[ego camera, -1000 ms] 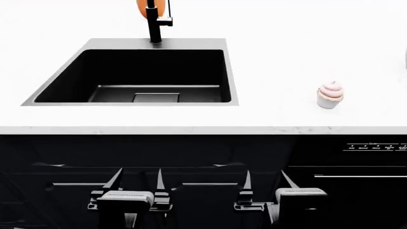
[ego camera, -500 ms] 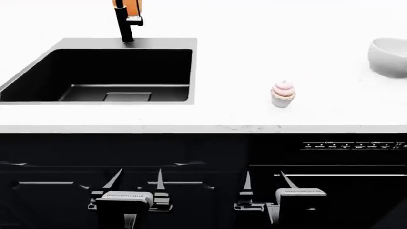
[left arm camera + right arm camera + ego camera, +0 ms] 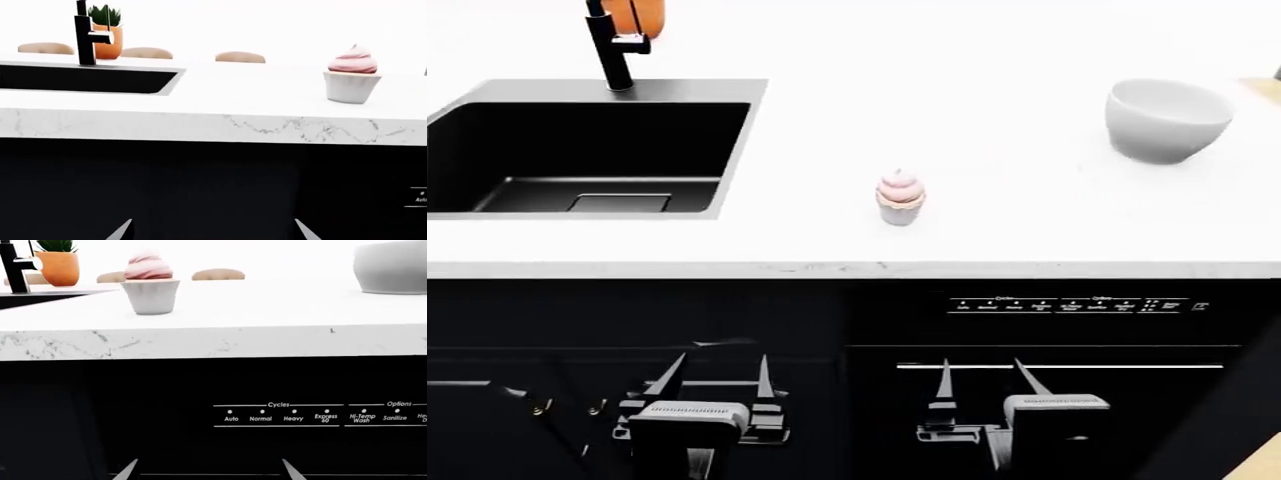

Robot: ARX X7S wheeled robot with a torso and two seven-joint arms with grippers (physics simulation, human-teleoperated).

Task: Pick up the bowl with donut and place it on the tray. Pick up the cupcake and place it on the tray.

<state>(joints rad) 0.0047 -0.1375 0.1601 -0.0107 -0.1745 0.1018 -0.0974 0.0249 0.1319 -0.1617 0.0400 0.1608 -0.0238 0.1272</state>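
Spanning the scene, the white counter (image 3: 1028, 230) carries the black sink (image 3: 574, 150); well right of it sits the bowl (image 3: 1168, 118), the cupcake (image 3: 900, 197) between. No tray is visible; nothing's moved yet. Left gripper (image 3: 710, 385) and right gripper (image 3: 985, 385) hang wide, empty.

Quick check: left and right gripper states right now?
Left gripper: open, holding nothing, low in front of the cabinets.
Right gripper: open, holding nothing, below the countertop.
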